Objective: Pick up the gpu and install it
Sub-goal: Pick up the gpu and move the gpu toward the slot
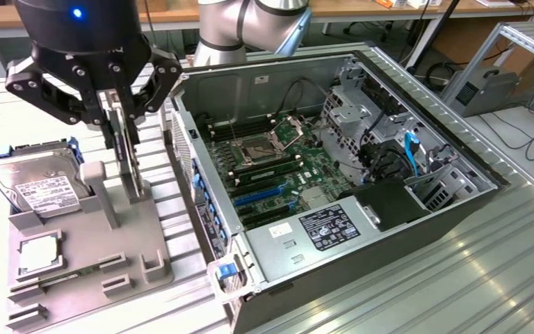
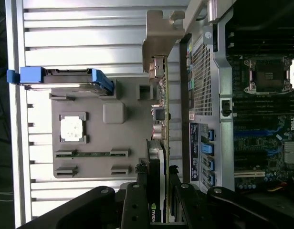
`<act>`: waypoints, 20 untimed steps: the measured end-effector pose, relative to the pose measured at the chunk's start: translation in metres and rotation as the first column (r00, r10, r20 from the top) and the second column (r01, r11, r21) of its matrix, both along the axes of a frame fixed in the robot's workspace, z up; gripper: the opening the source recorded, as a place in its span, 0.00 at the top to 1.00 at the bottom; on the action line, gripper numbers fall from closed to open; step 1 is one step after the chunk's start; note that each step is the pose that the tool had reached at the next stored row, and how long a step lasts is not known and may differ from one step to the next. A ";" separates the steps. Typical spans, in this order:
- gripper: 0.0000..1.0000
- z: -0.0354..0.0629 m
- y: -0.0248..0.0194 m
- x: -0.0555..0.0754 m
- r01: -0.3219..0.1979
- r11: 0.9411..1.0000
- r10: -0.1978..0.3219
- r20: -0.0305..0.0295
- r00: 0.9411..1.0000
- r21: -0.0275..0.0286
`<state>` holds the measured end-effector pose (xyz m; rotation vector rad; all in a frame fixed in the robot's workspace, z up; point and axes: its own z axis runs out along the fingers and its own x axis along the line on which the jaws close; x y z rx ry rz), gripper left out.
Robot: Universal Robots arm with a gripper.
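Observation:
The gpu (image 1: 128,156) hangs on edge above the grey holder plate (image 1: 142,240), a thin card seen edge-on. In the wrist view the gpu (image 2: 159,119) runs lengthwise, its silver bracket (image 2: 161,33) at the far end and its black cooler between my fingers. My gripper (image 1: 123,122) is above the holder, at the exterior view's left of the open computer case (image 1: 248,83). The fingers (image 2: 137,200) press both faces of the card, so the gripper (image 2: 157,191) is shut on it. The card's lower edge is clear of the holder.
On the holder lie a silver hard drive (image 1: 35,184) in a blue frame, a square CPU chip (image 1: 39,254) and a memory stick (image 2: 92,153). Inside the case, the motherboard (image 1: 290,167) shows blue expansion slots (image 1: 262,198), and a power supply (image 1: 327,226) sits nearest the camera.

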<state>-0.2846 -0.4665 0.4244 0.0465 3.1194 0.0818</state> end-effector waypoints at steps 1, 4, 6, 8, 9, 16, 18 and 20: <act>0.73 0.0030 0.0000 0.000 0.000 1.000 0.000 0.000 1.000 0.000; 0.73 0.0122 0.0000 0.000 0.001 1.000 -0.001 0.000 1.000 0.000; 0.73 0.0159 0.0000 0.000 0.001 1.000 -0.001 0.000 1.000 0.000; 0.73 0.0170 0.0000 0.000 0.001 1.000 -0.001 0.000 1.000 0.000; 0.73 0.0170 0.0000 0.000 0.001 1.000 -0.001 0.000 1.000 0.000; 0.73 0.0171 0.0000 0.001 0.001 1.000 -0.001 0.000 1.000 0.000; 0.73 0.0171 0.0001 0.005 0.001 1.000 -0.001 0.000 1.000 0.000; 0.73 0.0171 0.0001 0.009 0.001 1.000 -0.001 0.000 1.000 0.000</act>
